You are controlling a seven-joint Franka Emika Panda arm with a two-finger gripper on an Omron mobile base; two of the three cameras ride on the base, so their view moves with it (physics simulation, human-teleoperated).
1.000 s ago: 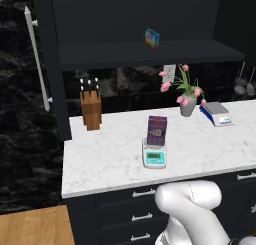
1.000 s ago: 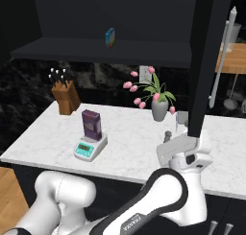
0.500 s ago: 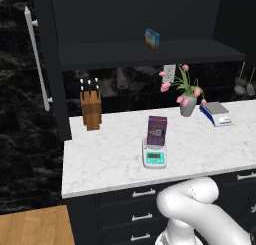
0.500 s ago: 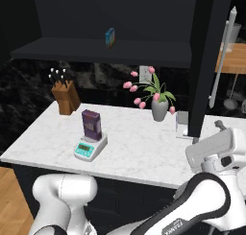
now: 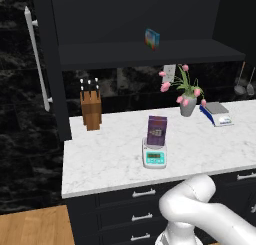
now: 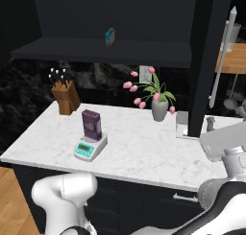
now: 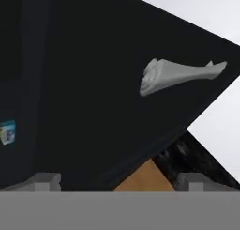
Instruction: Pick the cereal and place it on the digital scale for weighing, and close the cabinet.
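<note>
The purple cereal stands upright on the teal-and-white digital scale in the middle of the marble counter. The black cabinet has both doors swung open: the left door with its silver handle, and the right door with its handle. My gripper is open and empty, its fingertips wide apart, facing the right door's black face below the handle's end. My wrist sits by that door's lower corner.
A knife block stands at the counter's back left and a vase of pink flowers at the back right, beside a flat blue-and-white item. A small light-blue box sits on the cabinet shelf. Drawers run below the counter.
My arm has swung to the right, carrying the open hand from in front of the counter to the right door's lower end. The cereal, scale and doors have stayed put.
</note>
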